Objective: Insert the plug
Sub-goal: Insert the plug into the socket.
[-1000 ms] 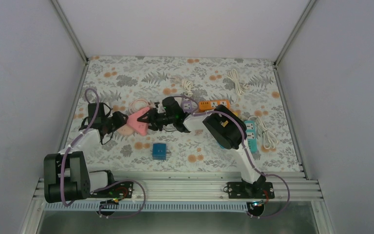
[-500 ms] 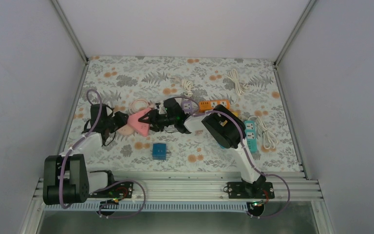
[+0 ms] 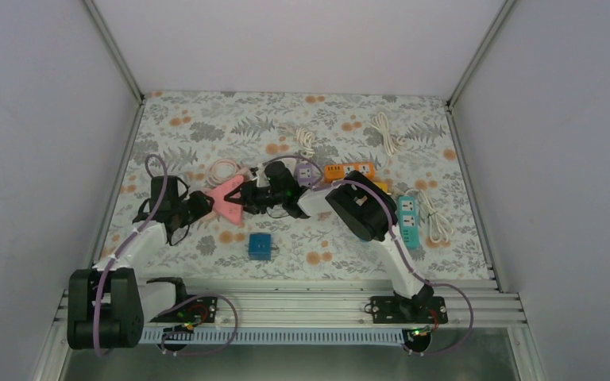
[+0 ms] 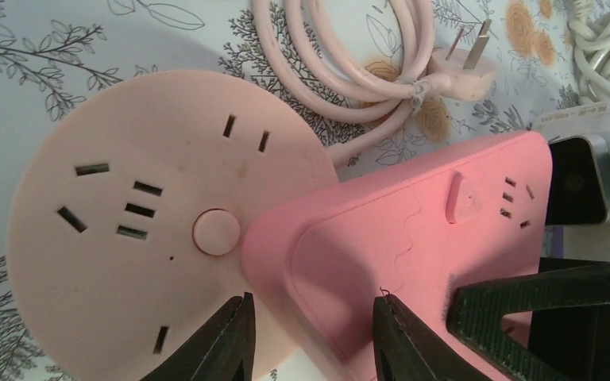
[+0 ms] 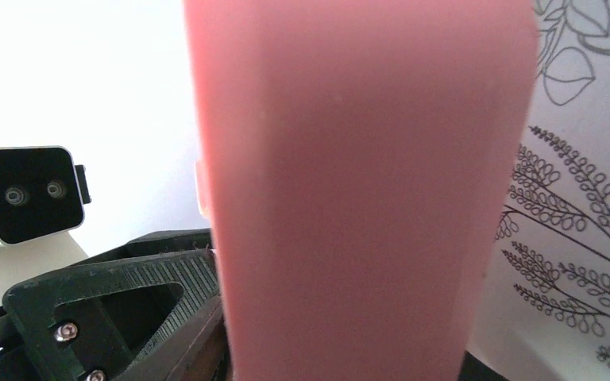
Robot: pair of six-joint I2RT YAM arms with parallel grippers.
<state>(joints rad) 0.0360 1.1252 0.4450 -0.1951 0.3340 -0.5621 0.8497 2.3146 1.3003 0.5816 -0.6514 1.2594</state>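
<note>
A pink plug [image 4: 465, 67] with bare prongs lies on the table at the end of its coiled pink cord [image 3: 224, 169]. A pale round socket [image 4: 151, 222] lies flat, and a deeper pink triangular socket block [image 4: 413, 254] overlaps its edge. My right gripper [image 3: 242, 196] is shut on that block, which fills the right wrist view [image 5: 349, 190] between its fingers [image 5: 127, 290]. My left gripper [image 4: 314, 341] stands open, its tips either side of the block's near corner; in the top view it [image 3: 201, 206] covers the round socket.
A blue box [image 3: 259, 246] sits near the front. An orange strip [image 3: 349, 170], a purple socket [image 3: 308, 172] and a teal strip [image 3: 409, 218] lie to the right. White cords [image 3: 387, 131] [image 3: 305, 139] [image 3: 437, 222] lie behind and beside them.
My left gripper has shifted slightly toward the front, up against the pink block and over the round socket. The right gripper and the block have hardly moved.
</note>
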